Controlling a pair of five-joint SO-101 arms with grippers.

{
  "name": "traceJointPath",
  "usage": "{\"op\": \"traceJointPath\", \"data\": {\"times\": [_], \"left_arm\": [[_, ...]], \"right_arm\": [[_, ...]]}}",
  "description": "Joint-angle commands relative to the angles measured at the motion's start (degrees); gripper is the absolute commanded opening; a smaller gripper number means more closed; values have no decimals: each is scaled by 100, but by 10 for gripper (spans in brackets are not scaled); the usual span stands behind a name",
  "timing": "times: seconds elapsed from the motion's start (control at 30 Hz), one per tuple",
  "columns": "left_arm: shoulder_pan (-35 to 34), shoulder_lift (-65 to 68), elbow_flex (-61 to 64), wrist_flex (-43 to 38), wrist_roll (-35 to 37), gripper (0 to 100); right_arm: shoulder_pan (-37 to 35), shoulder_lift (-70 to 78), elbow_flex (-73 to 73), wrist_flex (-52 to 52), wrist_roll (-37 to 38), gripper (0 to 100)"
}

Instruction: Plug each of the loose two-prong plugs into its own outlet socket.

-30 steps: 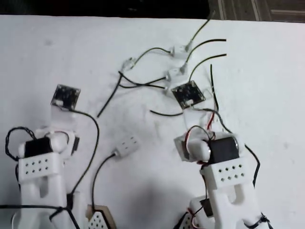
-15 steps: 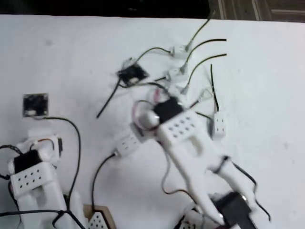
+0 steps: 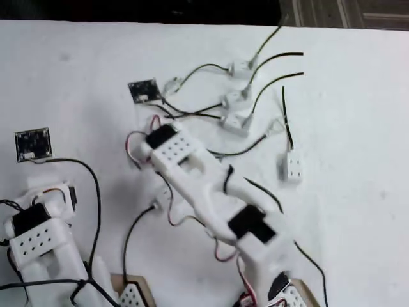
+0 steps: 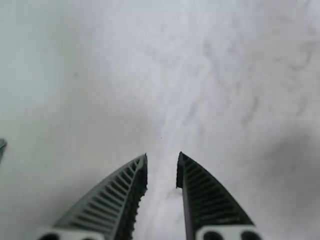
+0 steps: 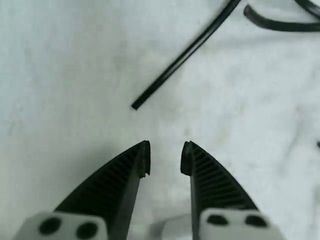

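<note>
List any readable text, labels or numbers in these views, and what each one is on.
No text can be read in any view.
outlet socket: only dots for the holes show, and no lettering can be made out.
plugs: too small to show any print.
dark square boards at the arm tips: pale specks, too blurred to read.

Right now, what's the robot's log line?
left claw: open, empty, over table | right claw: open, empty, by end of black wire | plugs: not held
</note>
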Motion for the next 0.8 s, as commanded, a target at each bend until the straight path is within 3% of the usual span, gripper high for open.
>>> {"op": "traceJointPath", "data": {"times": [0.0, 0.3, 0.67, 0.77], "left_arm": [[-75, -119, -53, -97, 62, 113], [-75, -119, -44, -97, 62, 113], [-75, -119, -35, -97, 53, 113], [-75, -119, -35, -97, 53, 113]], "right_arm": [[-66, 611, -1178, -66, -229, 108], [-57, 2352, -3033, -22, -457, 108], [-48, 3538, -4782, 1613, -457, 103], [-40, 3793, -5160, 1921, -422, 42]]}}
